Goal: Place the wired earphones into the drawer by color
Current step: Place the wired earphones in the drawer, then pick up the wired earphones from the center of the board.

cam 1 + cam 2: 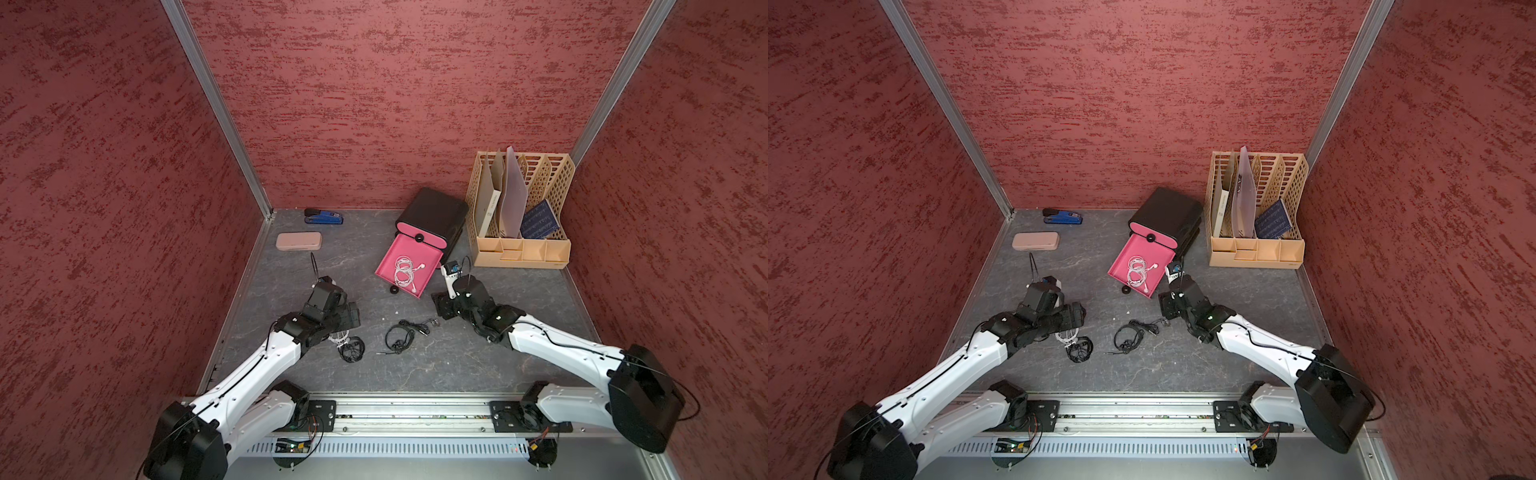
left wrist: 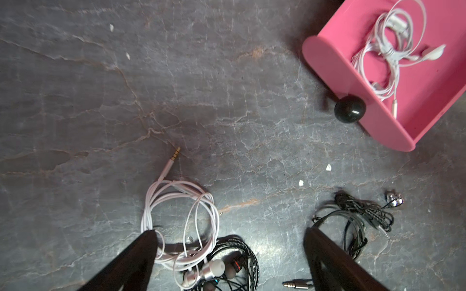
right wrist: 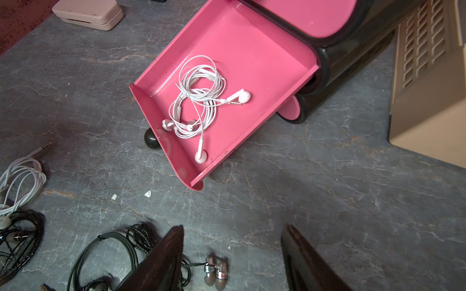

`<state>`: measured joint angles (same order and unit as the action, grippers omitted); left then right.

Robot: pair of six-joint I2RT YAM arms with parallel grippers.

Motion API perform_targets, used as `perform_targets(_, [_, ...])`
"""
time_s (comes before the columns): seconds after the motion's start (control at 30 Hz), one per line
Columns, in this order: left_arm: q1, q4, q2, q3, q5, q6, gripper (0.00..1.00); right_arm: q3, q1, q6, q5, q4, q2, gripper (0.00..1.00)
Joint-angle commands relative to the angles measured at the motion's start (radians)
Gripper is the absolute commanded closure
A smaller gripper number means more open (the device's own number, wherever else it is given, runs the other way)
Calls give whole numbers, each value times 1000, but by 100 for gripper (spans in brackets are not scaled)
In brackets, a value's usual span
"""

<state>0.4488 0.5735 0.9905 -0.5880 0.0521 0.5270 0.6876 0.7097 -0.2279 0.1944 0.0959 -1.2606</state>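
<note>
Pink drawer [image 3: 252, 45]: pulled out of black cabinet [image 1: 436, 212]; holds coiled white earphones [image 3: 199, 100]. Grey table [image 2: 100, 100]: loose white coil [image 2: 176, 191] touching a black bundle [image 2: 237, 264]; second black bundle [image 2: 360, 209] apart, mid-table. Left claw [image 2: 230, 231]: wide, empty; one finger at the white coil's edge. Right claw [image 3: 234, 228]: parted, empty; near the second black bundle.

We see a pink drawer [image 1: 390, 259] with a black knob [image 1: 393, 290], set in a black cabinet [image 1: 434, 208] and holding white earphones [image 1: 405, 271]. The table [image 1: 457, 365] is grey with pale veins. At seven o'clock from the drawer a white cable [image 2: 174, 187] overlaps black earphones [image 2: 253, 262]. At six lies a black cable [image 2: 360, 209]. The walls [image 1: 374, 104] are mottled red, the latticed rack [image 1: 552, 178] beige, the stapler [image 1: 324, 217] blue and the case [image 1: 298, 241] pale pink.
</note>
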Motion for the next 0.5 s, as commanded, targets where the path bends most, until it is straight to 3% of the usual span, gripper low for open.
perform_targets(0.0, [5,-33,38,12,-24,3,8,34,-4,-4,-1,-12,-6,34])
perform_targets(0.2, [8,-73,96,32,-7,5,15,35,-4,-1,4,-10,-8,34])
perform_targets(0.47, [11,-126,160,54,-6,8,17,36,-4,-2,5,-10,-9,34])
